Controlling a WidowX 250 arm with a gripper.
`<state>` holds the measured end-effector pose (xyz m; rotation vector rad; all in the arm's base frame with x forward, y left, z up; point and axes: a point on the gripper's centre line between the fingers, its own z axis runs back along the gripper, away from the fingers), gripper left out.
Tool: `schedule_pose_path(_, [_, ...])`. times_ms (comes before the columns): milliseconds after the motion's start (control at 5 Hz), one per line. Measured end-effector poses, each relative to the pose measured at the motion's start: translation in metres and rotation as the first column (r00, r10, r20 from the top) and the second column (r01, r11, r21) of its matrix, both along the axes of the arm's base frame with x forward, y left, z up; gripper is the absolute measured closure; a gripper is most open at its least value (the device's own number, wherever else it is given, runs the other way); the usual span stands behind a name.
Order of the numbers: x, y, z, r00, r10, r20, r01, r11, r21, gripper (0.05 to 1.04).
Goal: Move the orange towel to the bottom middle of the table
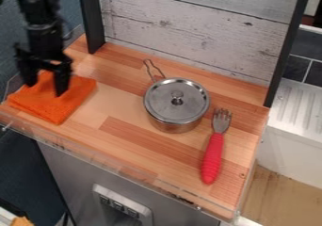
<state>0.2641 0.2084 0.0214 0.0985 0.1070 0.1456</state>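
Nearest the camera, below the front edge of the table (113, 108), see a grey front panel (69, 173) carrying a switch block (119, 205), having no part in the job. Just above, note a clear strip (94, 155) along that edge, probably fitted to keep things from slipping off.

Find the orange towel (63, 106) at the table's left end as seen from the camera, close to the front edge and well apart from the pot (176, 102). Looks folded into a flat pad, compact enough to travel as one piece, though perhaps apt to open out if caught by the top layer alone.

Over the rear part of the cloth, notice the black gripper (45, 88) pointing down, fingers spread wide with orange showing between them. Likely held so to press on the fabric and slide it. Cannot tell whether touching the cloth or just above.

Judge the task as barely begun: needs a firm press with open fingers, then a short slide along the front to the bottom middle. With the lidded pot standing farther back, handle toward the back boards (189, 27), expect room to pass in front. Beware of overshooting toward the red-handled fork (212, 161), lying to the pot's right with tines toward the back.
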Motion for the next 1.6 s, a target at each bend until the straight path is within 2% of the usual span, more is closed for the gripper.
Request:
schedule_pose_path(200, [0.003, 0.015, -0.014, 1.000, -0.020, 0.010, 0.020, 1.000, 0.002, 0.083])
schedule_pose_path(400, [0.008, 0.017, -0.019, 0.998, -0.044, 0.042, 0.044, 0.999, 0.004, 0.083])
schedule_pose_path(600, [0.007, 0.015, -0.022, 0.998, -0.041, 0.054, 0.040, 0.999, 0.014, 0.083])
schedule_pose_path(800, [0.009, -0.001, -0.023, 0.997, -0.051, 0.055, 0.050, 0.999, 0.021, 0.083])
schedule_pose_path(1000, [0.012, -0.018, -0.023, 0.996, -0.060, 0.063, 0.060, 0.998, 0.005, 0.083])
schedule_pose_path(1200, [0.015, -0.054, -0.024, 0.995, -0.091, 0.036, 0.092, 0.996, -0.006, 0.083])
schedule_pose_path(1400, [0.013, -0.077, -0.024, 0.997, -0.073, 0.037, 0.074, 0.997, -0.034, 0.083])
schedule_pose_path(1600, [0.008, -0.100, -0.024, 0.997, -0.071, 0.015, 0.071, 0.997, -0.034, 0.083])
